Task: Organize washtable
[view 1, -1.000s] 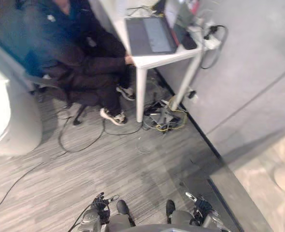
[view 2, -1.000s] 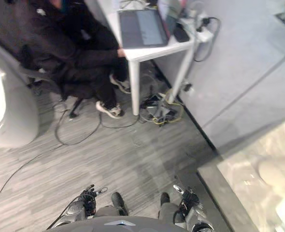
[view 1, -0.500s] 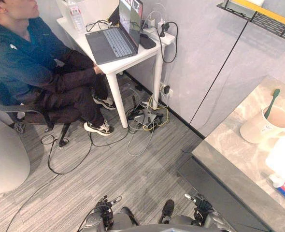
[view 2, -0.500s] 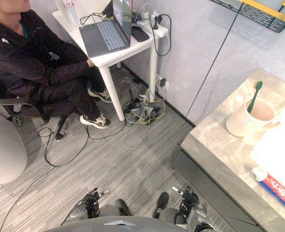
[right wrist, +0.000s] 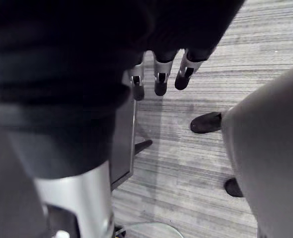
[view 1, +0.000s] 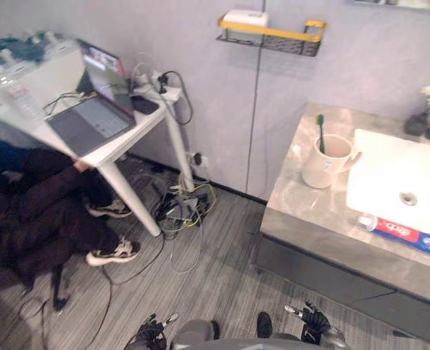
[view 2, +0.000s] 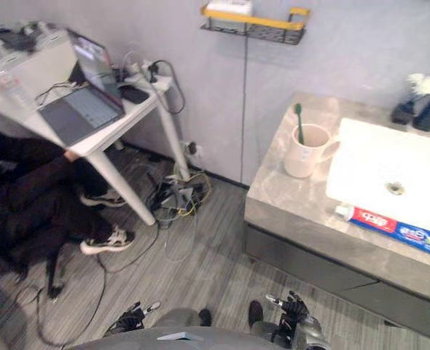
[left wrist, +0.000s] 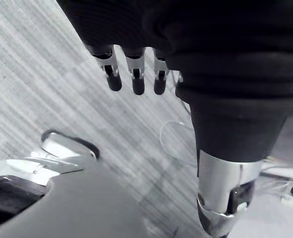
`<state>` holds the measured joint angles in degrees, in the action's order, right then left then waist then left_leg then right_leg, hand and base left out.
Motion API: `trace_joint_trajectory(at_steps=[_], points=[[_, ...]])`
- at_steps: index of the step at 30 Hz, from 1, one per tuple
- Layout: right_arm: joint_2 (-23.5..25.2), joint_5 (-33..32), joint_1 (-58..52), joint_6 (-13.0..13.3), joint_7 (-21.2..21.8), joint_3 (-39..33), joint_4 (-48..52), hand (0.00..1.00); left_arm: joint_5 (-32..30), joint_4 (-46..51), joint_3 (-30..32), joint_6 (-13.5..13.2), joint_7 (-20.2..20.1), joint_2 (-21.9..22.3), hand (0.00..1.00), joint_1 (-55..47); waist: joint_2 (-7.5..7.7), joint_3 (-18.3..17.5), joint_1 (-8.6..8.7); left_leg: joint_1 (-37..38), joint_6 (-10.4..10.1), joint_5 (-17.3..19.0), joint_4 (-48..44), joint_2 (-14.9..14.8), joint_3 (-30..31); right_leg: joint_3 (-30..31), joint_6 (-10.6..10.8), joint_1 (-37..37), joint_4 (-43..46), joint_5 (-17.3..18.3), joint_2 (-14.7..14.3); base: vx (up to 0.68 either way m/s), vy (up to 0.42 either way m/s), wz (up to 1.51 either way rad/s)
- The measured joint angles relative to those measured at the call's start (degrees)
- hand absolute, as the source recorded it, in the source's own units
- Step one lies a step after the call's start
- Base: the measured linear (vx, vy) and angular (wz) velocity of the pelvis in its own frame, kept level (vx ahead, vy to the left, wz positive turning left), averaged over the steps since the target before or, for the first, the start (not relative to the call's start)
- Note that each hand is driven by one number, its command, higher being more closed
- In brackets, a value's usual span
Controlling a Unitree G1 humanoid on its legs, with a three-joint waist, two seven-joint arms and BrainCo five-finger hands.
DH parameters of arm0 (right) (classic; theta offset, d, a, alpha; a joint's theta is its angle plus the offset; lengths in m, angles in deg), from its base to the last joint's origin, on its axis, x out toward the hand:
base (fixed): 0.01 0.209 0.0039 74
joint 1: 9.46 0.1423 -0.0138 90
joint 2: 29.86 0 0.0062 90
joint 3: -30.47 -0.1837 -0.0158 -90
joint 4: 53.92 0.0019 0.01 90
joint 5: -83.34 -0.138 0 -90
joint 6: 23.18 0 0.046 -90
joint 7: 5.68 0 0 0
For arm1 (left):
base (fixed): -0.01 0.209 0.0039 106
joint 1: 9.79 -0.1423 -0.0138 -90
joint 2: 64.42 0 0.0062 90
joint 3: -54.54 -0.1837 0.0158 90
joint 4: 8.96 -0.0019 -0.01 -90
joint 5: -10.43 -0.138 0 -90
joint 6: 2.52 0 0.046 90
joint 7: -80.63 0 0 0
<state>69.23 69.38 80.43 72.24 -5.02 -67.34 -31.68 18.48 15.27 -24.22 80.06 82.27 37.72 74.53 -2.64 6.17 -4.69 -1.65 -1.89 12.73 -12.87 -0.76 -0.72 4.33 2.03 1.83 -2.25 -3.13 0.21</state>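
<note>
Legs and shoes of a seated person in dark clothes showed at the far left, beside a small white table that carried an open laptop. Cables lay tangled on the floor at the foot of that table. Further right, a wall shelf with a yellow rail held a white box. Below it to the right stood the marble table. A cream cup stood upright near its left edge, with a green toothbrush standing in it. Just beside the cup was the white sink, and a toothpaste tube lay flat along the sink's front rim.

Low in the head views, the left hand hung over the floor with its fingers relaxed, holding nothing. The right hand hung the same way near the table's front, fingers loose and empty.
</note>
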Motion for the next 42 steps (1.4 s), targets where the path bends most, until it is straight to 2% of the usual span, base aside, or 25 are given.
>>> trace_joint_trajectory(at_steps=[2, 4, 5, 8, 11, 12, 14, 15, 16, 17, 19, 21, 22, 24, 26, 28, 30, 33, 38, 42], points=[[0.1, 0.0, 0.1, 0.0, 0.5, -0.2, 0.0, 0.00, -0.7, -1.1, -0.3, 0.1, 0.0, -0.6, 0.00, 0.0, 0.30, -0.4, 1.02, 1.6, -0.2, -0.3, 2.3, 0.4, -2.6, 2.9, 0.2, 0.6, 0.2, -0.9, 0.0, 0.22, 0.065, -0.86], [0.0, 0.0, -0.2, 0.0, 0.7, -1.0, -0.1, 0.00, -1.4, -1.5, -0.9, 0.2, 0.1, -1.2, 0.00, 0.4, 0.02, -1.3, 2.00, 2.6, 0.5, -0.8, 4.0, 0.6, -4.7, 4.9, 0.5, 1.2, 0.3, -1.5, -0.1, 0.21, 0.079, -0.72], [0.0, 0.0, -0.3, -0.1, 0.7, -1.5, -0.2, 0.00, -1.8, -1.5, -1.9, 0.2, 0.1, -1.4, 0.00, 1.4, -0.02, -1.3, 2.56, 3.2, 1.5, -1.4, 4.1, 0.9, -5.3, 6.0, 0.6, 1.4, 0.3, -1.6, -0.2, 0.20, 0.076, -0.57], [0.1, 0.8, -0.4, -0.8, 0.8, -2.8, -0.3, 0.00, -1.8, -0.8, -3.7, 0.1, 0.2, -1.6, 0.00, 4.5, 0.56, -1.2, 2.60, 4.2, 1.9, -1.7, 4.2, 1.5, -5.6, 9.4, 0.6, 2.9, 1.6, -1.6, -1.0, 0.15, 0.038, -0.71], [0.1, 2.2, -0.4, -0.8, 1.1, -3.8, -0.4, 0.00, -1.8, 0.9, -5.3, -0.2, 0.3, -1.5, 0.00, 6.8, 0.92, -1.0, 2.71, 5.1, 1.9, -1.7, 4.3, 1.4, -8.3, 9.0, 0.5, 6.2, 6.2, -1.7, -2.4, 0.07, -0.012, -1.02], [0.2, 2.2, -0.3, -0.8, 1.2, -4.2, -0.4, 0.00, -1.8, 1.0, -5.9, -0.3, 0.3, -1.6, 0.00, 8.0, 1.13, -0.3, 2.68, 5.7, 2.1, -1.6, 4.2, 1.2, -9.4, 7.0, 0.2, 7.1, 7.9, -1.7, -2.6, 0.00, -0.061, -0.94], [0.3, 2.4, 0.3, -1.1, 1.2, -5.6, -0.3, 0.00, -2.1, 1.2, -7.3, -0.5, 0.2, -1.5, 0.00, 8.3, 0.89, 0.4, 3.69, 6.5, 3.4, -0.8, 4.0, 0.9, -11.0, 0.1, -2.9, 7.5, 9.6, 0.7, -1.7, 0.00, -0.061, -0.63], [0.3, 3.3, 0.7, -1.2, 1.1, -6.8, -0.3, 0.00, -2.4, 1.2, -8.3, -0.6, 0.1, -1.3, 0.00, 8.3, 0.78, 0.9, 4.21, 7.5, 4.2, -0.3, 4.4, 0.7, -12.2, -8.0, -4.3, 9.0, 14.8, 4.7, 0.3, 0.04, -0.036, -0.34], [0.2, 4.4, 1.1, -1.2, 1.1, -7.7, -0.3, 0.00, -2.6, 0.9, -9.5, -0.5, 0.1, -1.2, 0.00, 7.9, 0.68, 1.4, 4.24, 8.5, 4.2, -0.3, 4.7, 0.3, -13.2, -14.8, -4.4, 9.7, 20.2, 6.9, 3.2, 0.05, -0.024, -0.30], [0.2, 4.4, 1.0, -1.1, 1.1, -7.9, -0.3, 0.00, -2.8, 0.6, -9.8, -0.5, 0.0, -1.1, 0.00, 7.6, 0.63, 1.4, 4.26, 8.7, 4.2, -0.3, 4.7, 0.0, -13.4, -17.1, -4.6, 9.7, 22.0, 7.3, 4.4, 0.07, -0.019, -0.20], [0.6, 4.5, 1.0, -1.2, 1.1, -7.4, -0.3, 0.00, -2.9, 0.6, -11.9, -0.2, 0.0, -1.3, 0.00, 5.7, 0.85, 1.3, 3.87, 9.0, 4.1, -0.2, 4.9, -1.7, -14.2, -20.7, -3.9, 8.5, 22.7, 7.8, 8.0, 0.06, -0.044, -0.14], [1.4, 4.6, 1.0, -1.2, 1.2, -7.4, -0.3, 0.00, -2.3, 0.8, -11.8, -0.2, 0.0, -1.6, 0.00, 5.3, 2.13, 1.4, 3.62, 8.8, 3.1, 0.0, 4.8, -1.7, -14.2, -20.4, -0.9, 7.2, 19.4, 6.2, 9.8, 0.00, -0.189, -0.11], [1.6, 5.6, 1.0, -1.2, 1.2, -7.0, -0.4, 0.00, -2.9, 0.4, -12.1, -0.1, 0.0, -2.2, 0.00, 5.5, 2.90, 1.5, 3.04, 8.6, 2.1, 0.3, 4.7, -1.9, -13.5, -19.5, 2.5, 5.2, 14.8, 6.7, 8.7, -0.03, -0.256, -0.14], [0.7, 6.3, 0.9, -1.1, 1.3, -6.2, -0.4, 0.00, -3.1, 0.3, -12.2, -0.1, -0.4, -1.1, 0.00, 5.5, 1.47, 1.6, 2.84, 8.3, 0.7, -0.5, 4.7, -3.7, -11.9, -19.9, 1.7, 2.7, 9.6, 4.1, 6.1, -0.03, -0.249, -0.13], [0.7, 6.3, 0.5, -1.3, 1.3, -5.9, -0.4, 0.00, -3.1, -0.5, -11.9, -0.1, -0.7, -0.5, 0.00, 5.6, 0.89, 1.3, 2.77, 8.6, 0.3, -0.7, 4.7, -4.9, -11.1, -20.6, 0.9, -0.1, 4.7, 2.1, 4.1, -0.01, -0.195, 0.01], [0.7, 6.7, -0.2, -1.6, 1.7, -4.9, -0.4, 0.00, -3.1, -1.2, -10.6, -0.1, -1.1, -0.5, 0.00, 5.5, 1.57, 0.5, 2.59, 9.0, -0.5, -1.0, 4.9, -6.2, -10.3, -20.9, 0.1, -3.4, -1.2, -0.1, 2.0, -0.02, -0.193, 0.10], [0.8, 6.7, -0.2, -1.8, 1.7, -4.0, -0.4, 0.00, -3.1, -1.4, -9.9, -0.1, -1.1, -0.5, 0.00, 5.5, 1.65, -0.1, 2.31, 8.9, -1.0, -1.0, 5.5, -6.7, -9.8, -20.9, -0.2, -3.9, -3.0, -1.0, 1.1, -0.03, -0.117, 0.01], [0.8, 6.7, -0.3, -1.8, 1.8, -3.7, -0.4, 0.00, -4.2, -1.5, -8.8, -0.1, -1.1, -0.4, 0.00, 5.6, 1.74, -0.2, 2.34, 8.9, -1.7, -0.7, 6.3, -7.0, -9.3, -21.0, -0.2, -3.9, -3.4, -1.0, 0.6, -0.04, -0.023, 0.00], [1.2, 6.7, -0.9, -1.8, 1.8, -3.7, -0.4, 0.00, -4.2, -1.7, -8.8, -0.1, -1.0, -0.8, 0.00, 5.6, 2.69, -0.9, 2.42, 9.1, -1.7, -0.7, 6.9, -6.4, -9.1, -21.0, 0.1, -3.9, -3.4, -1.2, 1.2, 0.01, 0.013, 0.01], [1.2, 6.7, -0.9, -1.8, 1.8, -3.8, -0.5, 0.00, -4.3, -1.8, -8.8, -0.1, -1.0, -0.8, 0.00, 5.8, 2.83, -1.1, 2.49, 10.0, -1.7, -0.7, 7.4, -5.6, -9.0, -21.1, 0.4, -4.0, -3.4, -1.6, 1.9, 0.06, 0.037, -0.01]])
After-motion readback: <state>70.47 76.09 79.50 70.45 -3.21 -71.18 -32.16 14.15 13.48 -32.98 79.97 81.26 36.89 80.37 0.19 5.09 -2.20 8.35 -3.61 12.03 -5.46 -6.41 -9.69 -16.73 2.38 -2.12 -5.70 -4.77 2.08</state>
